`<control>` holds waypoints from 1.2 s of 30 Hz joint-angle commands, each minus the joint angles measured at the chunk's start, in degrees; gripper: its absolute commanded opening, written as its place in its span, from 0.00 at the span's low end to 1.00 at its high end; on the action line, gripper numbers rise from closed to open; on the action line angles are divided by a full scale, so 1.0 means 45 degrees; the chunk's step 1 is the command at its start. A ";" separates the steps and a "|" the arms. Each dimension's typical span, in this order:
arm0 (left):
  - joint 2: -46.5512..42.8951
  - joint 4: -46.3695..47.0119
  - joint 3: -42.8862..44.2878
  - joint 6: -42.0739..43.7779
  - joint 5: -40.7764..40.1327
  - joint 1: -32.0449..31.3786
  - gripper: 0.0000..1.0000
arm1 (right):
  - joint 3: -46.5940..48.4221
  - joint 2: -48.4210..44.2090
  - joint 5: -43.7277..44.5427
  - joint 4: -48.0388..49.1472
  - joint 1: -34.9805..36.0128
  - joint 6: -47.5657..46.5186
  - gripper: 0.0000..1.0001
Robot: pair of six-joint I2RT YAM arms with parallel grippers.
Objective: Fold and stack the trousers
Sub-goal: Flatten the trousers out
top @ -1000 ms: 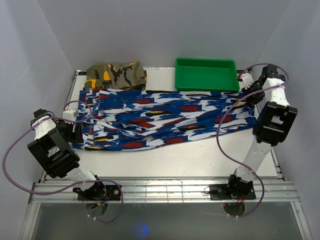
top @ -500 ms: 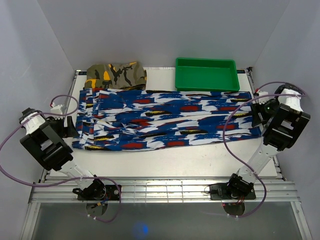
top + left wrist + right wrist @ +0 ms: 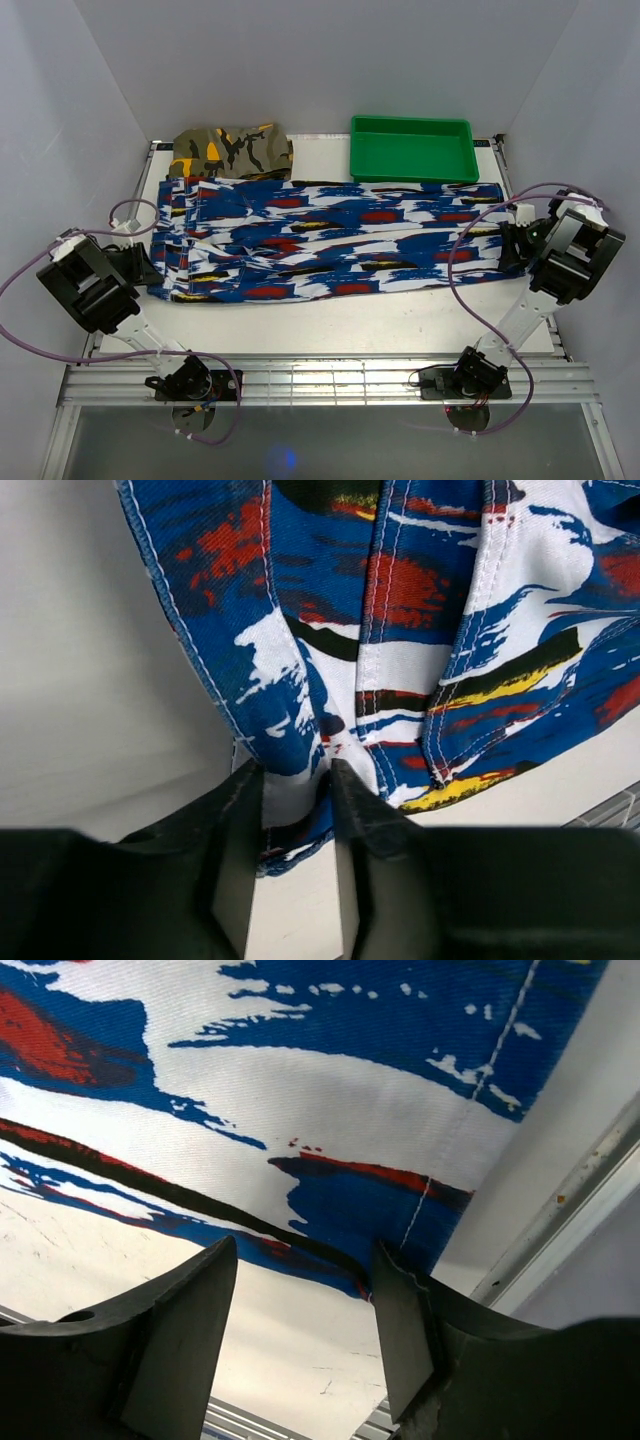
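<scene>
The trousers lie flat and lengthwise across the table, in a busy blue print, waist to the left and hems to the right. My left gripper is at the near left corner of the waist. In the left wrist view its gripper is closing on a bunched corner of the trousers between both fingers. My right gripper is at the near right hem. In the right wrist view the gripper stands open over bare table, its right finger against the hem edge of the trousers.
A folded camouflage garment sits at the back left, touching the trousers' far edge. A green tray stands at the back right. The table's metal side rail runs close beside my right gripper. White walls enclose the table.
The left gripper dropped to the near waist corner and is closing on the cloth. The right gripper went from shut to open and swung from the far hem to the near hem corner.
</scene>
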 commanded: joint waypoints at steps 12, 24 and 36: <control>-0.2132 -0.1226 0.1410 0.1387 0.0857 0.0245 0.00 | 0.1590 -0.1152 0.0136 -0.0798 -0.1826 -0.0742 0.63; -0.2605 -0.0563 0.0590 0.2270 -0.0197 0.0246 0.11 | -0.0225 0.0060 -0.1331 -0.0505 -0.1828 -0.0545 0.47; -0.2234 -0.0796 -0.0151 0.1977 -0.0431 0.0265 0.28 | -0.1358 -0.0486 -0.0607 0.0101 -0.1886 -0.0780 0.24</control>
